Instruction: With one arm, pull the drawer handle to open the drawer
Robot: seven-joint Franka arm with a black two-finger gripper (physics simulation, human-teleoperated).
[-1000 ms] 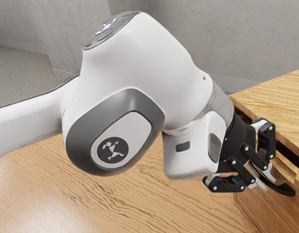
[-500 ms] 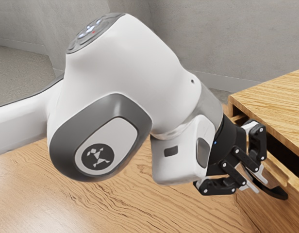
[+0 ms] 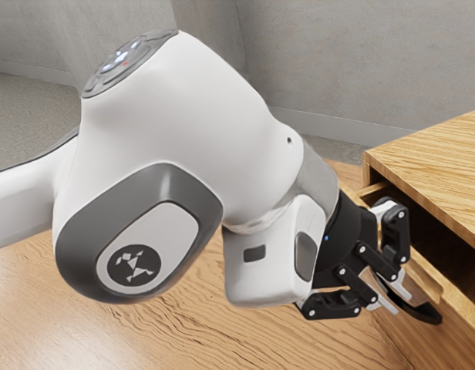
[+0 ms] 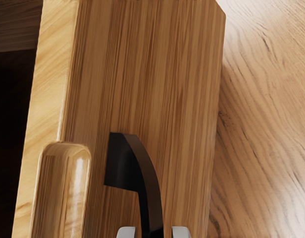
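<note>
Since the earlier frames the arm (image 3: 183,177) has drawn back toward the exterior view's left and sunk a little lower, and the drawer (image 3: 442,343) has come out with it, so that a wider dark gap now shows under the cabinet (image 3: 438,158) top. The black handle (image 3: 419,309) has travelled the same way, clear of the exterior view's right edge.

The drawer stands partly open at the cabinet's front, low at the exterior view's right, above the wooden tabletop (image 3: 83,331). Its inside shows as dark shadow, and what lies in it cannot be made out. In the wrist view the drawer (image 4: 142,84) front is an upright board of striped wood with the curved handle (image 4: 137,183) fixed to it, dark space beside the board and the tabletop (image 4: 266,124) on its other side.

The end effector (image 3: 395,294) is pinching the handle: in the wrist view its two pale pads (image 4: 127,232) sit tight against either side of the black bar, and in the exterior view the fingers close narrowly around it.
</note>
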